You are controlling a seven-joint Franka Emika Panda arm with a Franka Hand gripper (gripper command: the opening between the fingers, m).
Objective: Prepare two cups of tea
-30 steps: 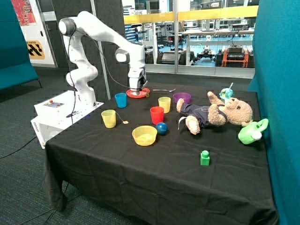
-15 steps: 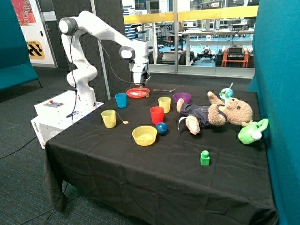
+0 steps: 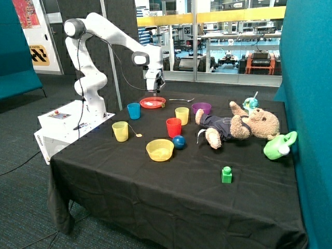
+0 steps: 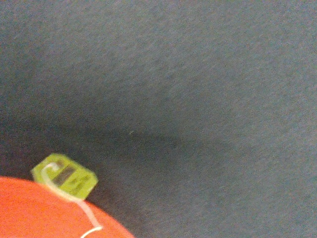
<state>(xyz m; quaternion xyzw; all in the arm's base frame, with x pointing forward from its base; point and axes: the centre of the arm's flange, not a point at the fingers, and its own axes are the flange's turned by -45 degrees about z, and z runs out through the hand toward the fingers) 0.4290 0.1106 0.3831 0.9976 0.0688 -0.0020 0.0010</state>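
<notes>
A yellow tumbler (image 3: 120, 130) stands near the table's edge on the arm's side. A thin string hangs over its rim to a small tag (image 3: 139, 136) on the cloth. A blue tumbler (image 3: 134, 110) stands behind it, next to a red plate (image 3: 152, 102). A white tea bag (image 3: 150, 104) lies on the plate. Its yellow tag (image 4: 64, 176) rests on the cloth against the plate's rim (image 4: 29, 210), with the string running onto the plate. My gripper (image 3: 154, 88) hangs a short way above the plate. The wrist view shows the plate's edge.
A second yellow cup (image 3: 181, 115), a red tumbler (image 3: 173, 127), a wide yellow bowl (image 3: 160, 149) and a blue ball (image 3: 178, 141) stand mid-table. A purple bowl (image 3: 201, 108) and a spoon (image 3: 180, 99) are at the back. A teddy bear (image 3: 238, 126), a green watering can (image 3: 279, 146) and a green block (image 3: 226, 175) lie further along.
My gripper has moved toward the back, staying at about the same height. The cups and the plate have not moved.
</notes>
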